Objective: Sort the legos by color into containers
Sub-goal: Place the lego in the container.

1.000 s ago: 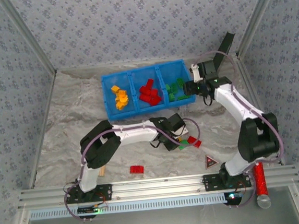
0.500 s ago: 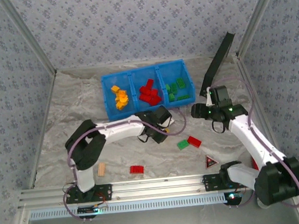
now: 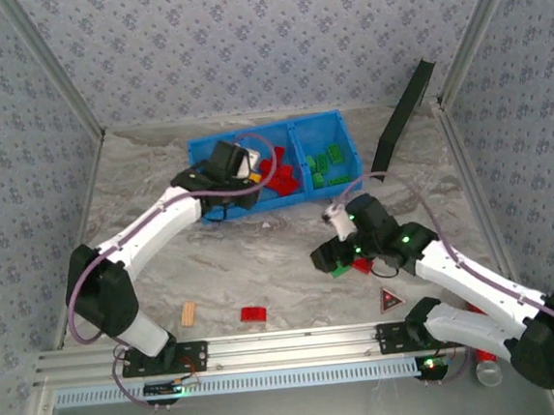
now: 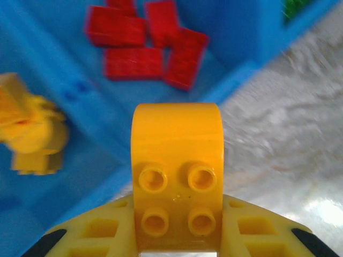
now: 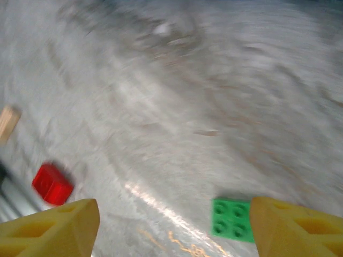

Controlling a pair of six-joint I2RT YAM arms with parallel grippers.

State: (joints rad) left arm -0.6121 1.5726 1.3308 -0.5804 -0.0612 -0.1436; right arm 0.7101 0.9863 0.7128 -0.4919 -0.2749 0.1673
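Clamping a yellow brick (image 4: 177, 160) between its fingers, the left tool (image 3: 238, 165) hangs above the blue bin (image 3: 345, 122), near the front wall where the left and middle compartments meet. In the left wrist view, yellow legos (image 4: 33, 134) lie in the compartment to the brick's left and red legos (image 4: 144, 43) in the middle one. Green legos (image 3: 328, 165) sit in the right compartment.

The right tool (image 5: 174, 225) stands wide apart, holding nothing, low over the desk (image 3: 262, 257). A green lego (image 5: 233, 218) lies flat just inside its right finger. In the overhead view a red lego (image 3: 364, 265) touches or nearly touches that green one. Another red lego (image 3: 253, 313) lies alone nearer the front rail, with a tan wooden block (image 3: 187, 314) to its left and a dark triangle (image 3: 390, 300) well to its right.

The desk is marbled grey and white. Walls (image 3: 243, 36) papered in a small blue-grey flower pattern close it in on three sides, with metal posts at the corners. A black strip (image 3: 406, 111) leans in the far right corner.
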